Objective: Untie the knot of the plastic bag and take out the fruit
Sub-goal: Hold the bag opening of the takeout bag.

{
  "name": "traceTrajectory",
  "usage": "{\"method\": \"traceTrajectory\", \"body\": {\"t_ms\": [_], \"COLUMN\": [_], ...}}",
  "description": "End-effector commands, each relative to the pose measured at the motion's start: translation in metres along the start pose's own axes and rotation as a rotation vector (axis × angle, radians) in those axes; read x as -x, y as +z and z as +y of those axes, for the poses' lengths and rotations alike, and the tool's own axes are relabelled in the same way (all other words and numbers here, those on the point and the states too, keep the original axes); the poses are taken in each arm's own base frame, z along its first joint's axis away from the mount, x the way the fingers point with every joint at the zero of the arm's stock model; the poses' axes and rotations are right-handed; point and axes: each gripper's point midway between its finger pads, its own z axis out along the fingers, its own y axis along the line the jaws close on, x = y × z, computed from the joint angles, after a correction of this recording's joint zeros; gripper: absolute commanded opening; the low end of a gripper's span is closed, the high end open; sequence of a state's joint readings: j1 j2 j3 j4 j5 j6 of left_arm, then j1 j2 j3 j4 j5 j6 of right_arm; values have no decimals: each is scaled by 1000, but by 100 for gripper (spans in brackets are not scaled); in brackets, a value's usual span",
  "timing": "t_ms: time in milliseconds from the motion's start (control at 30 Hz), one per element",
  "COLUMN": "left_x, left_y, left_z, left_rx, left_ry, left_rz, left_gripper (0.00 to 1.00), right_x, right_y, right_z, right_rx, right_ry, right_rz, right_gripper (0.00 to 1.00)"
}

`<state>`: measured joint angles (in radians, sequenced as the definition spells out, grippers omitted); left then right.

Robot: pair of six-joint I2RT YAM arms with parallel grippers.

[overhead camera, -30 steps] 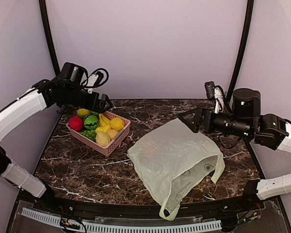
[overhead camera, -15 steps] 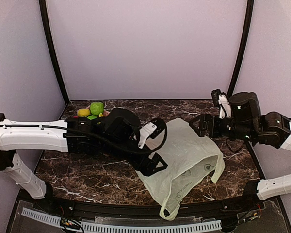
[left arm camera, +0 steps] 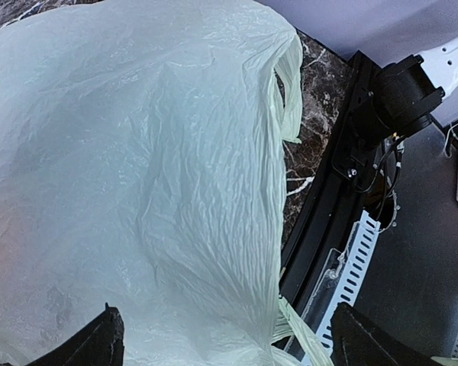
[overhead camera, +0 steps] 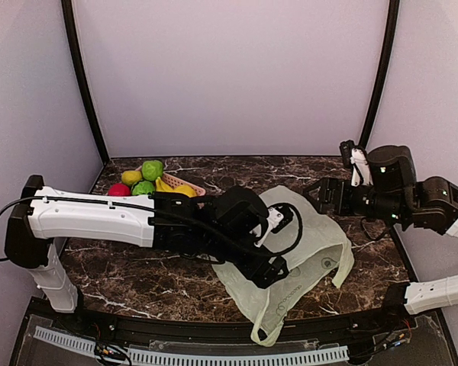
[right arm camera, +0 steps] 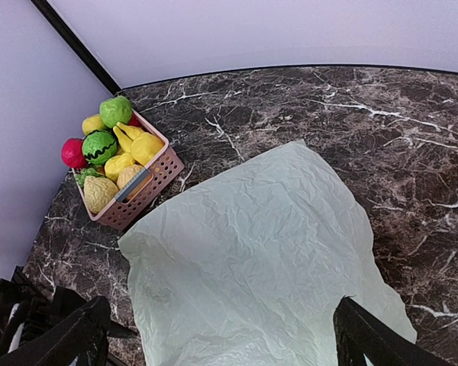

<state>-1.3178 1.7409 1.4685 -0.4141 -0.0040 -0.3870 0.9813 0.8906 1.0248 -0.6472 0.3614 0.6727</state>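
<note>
Two pincers gape: left pincer [left arm camera: 223, 324] above the bag [left arm camera: 137, 152], right pincer [right arm camera: 221, 309] beside it; pinch top film only, lift slowly.

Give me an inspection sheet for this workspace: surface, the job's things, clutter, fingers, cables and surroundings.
Surface: dark marble table, no spills seen.
Job's things: pale green bag lies mostly flat, one handle over the near edge; no knot seen. Fruit is piled in a pink basket at the back left.
Clutter: nothing seen.
Grippers: left gripper, fingers apart, over the bag; right gripper, fingers apart, holding nothing.
Cables: a black cable loops at the left wrist above the bag.
Surroundings: plain pale walls, black frame posts.
</note>
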Motion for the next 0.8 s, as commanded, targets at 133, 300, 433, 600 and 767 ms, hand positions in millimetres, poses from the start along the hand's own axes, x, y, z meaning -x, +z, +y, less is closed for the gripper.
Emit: {"method": "traceTrajectory", "body": {"t_ms": [133, 300, 433, 600, 767], "left_x": [-22, -25, -30, -30, -27], "left_y": [10, 12, 12, 13, 14], "left_z": [7, 11, 12, 8, 3], "left_rx": [193, 235, 250, 236, 213], "left_ry": [129, 161, 181, 184, 174], "left_rz": [135, 154, 179, 181, 173], "left_gripper": [87, 76, 65, 46, 21], "right_x": [0, -1, -2, -4, -5], "right_y": [2, -1, -3, -3, -3], "right_z": [-5, -8, -10, -11, -11], "right_rx": [-22, -22, -22, -19, -17], "right_ry": [22, 38, 50, 52, 54], "right_rz": [-11, -20, -26, -25, -23], "right_gripper": [99, 99, 99, 99, 99]}}
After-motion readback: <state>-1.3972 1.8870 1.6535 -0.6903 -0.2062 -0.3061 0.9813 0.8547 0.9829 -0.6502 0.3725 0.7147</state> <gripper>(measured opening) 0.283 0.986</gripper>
